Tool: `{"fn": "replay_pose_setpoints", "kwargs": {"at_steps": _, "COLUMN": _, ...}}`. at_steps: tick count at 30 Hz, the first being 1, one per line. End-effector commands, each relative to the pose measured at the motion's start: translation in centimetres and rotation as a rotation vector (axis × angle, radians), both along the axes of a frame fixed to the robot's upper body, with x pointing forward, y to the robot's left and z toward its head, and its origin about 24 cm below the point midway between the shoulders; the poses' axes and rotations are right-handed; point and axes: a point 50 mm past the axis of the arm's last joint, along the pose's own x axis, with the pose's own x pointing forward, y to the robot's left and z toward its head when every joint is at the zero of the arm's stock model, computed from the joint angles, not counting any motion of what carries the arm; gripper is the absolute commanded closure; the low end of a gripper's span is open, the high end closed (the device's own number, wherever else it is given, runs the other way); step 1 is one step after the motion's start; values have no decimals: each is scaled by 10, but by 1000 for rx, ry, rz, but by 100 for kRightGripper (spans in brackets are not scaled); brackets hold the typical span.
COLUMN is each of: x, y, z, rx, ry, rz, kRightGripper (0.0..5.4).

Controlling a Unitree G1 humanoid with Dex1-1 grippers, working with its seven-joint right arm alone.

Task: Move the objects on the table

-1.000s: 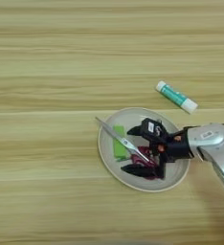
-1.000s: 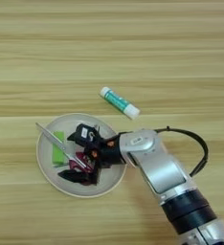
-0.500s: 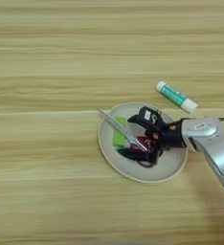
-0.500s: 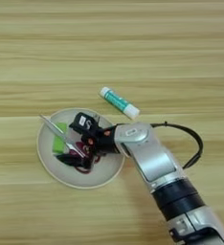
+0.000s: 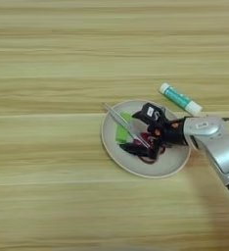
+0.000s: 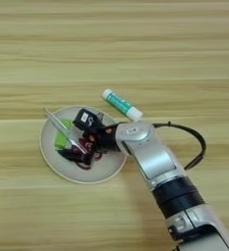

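Silver-bladed scissors (image 5: 124, 125) with dark red loop handles lie in a round pale plate (image 5: 136, 171) on the light-wood table (image 5: 48, 59), blade tips pointing up-left over the rim. My right gripper (image 5: 142, 131) reaches in from the right, low over the plate. One black finger is above the red handles and the other below them, with a gap between the two. A green flat piece (image 6: 62, 139) lies under the blades. The handles are partly hidden by the fingers.
A white glue stick with a teal label (image 5: 180, 98) lies on the table just up-right of the plate, close to my forearm (image 6: 150, 157). A black cable (image 6: 194, 142) loops out beside the arm to the right.
The plate has slid upward with the scissors in it. My gripper stays over the plate, and its two fingers are still fully open around the scissors' handles.
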Motion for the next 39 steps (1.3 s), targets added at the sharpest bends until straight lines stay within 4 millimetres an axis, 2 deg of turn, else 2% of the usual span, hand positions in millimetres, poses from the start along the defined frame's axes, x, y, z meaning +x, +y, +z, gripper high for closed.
{"fn": "replay_pose_setpoints", "kwargs": {"at_steps": 1, "x": 19, "y": -15, "z": 10, "rx": -101, "ry": -88, "rz": -113, "kRightGripper": 3}}
{"fn": "replay_pose_setpoints", "kwargs": {"at_steps": 21, "x": 27, "y": -17, "z": 7, "rx": -100, "ry": -86, "rz": -164, "kRightGripper": 3}}
{"fn": "replay_pose_setpoints", "kwargs": {"at_steps": 39, "x": 1, "y": -9, "z": 3, "rx": -83, "ry": -24, "rz": 25, "kRightGripper": 3}}
